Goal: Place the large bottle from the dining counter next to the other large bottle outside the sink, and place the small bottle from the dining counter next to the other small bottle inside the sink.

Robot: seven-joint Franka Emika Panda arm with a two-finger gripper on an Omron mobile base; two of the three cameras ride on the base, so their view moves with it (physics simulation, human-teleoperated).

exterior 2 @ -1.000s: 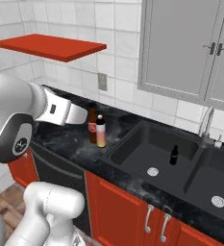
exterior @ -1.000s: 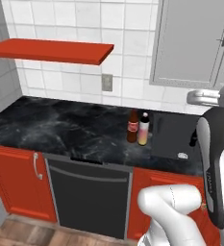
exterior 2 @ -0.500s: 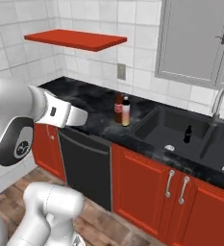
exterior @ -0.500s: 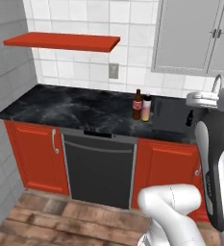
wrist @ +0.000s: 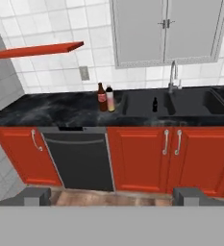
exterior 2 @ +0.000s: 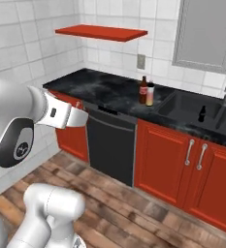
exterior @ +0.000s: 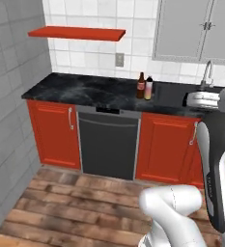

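Bottles stood on the black counter (wrist: 46, 108): a dark large bottle (wrist: 102, 96) touched a pale one (wrist: 110, 98) at the sink's (wrist: 180, 103) left rim, and a small dark bottle (wrist: 155, 104) stood inside the basin. The gripper (wrist: 111, 196) hung well back, fingers (wrist: 35, 196) apart and empty.

The counter (wrist: 46, 111) looks like polished black marble with grey veining, faintly glossy. The sink (wrist: 147, 103) is a matt dark basin, and its faucet (wrist: 172, 76) reads as brushed metal. The cabinets (wrist: 142, 158) are smooth red, satin-finished, with slim metal handles. The floor (exterior: 61, 202) shows rough brown wood planks. The wall tiles (exterior: 85, 14) are glossy white. The two bottles (wrist: 105, 97) beside the sink seem glass or plastic; too small to tell.
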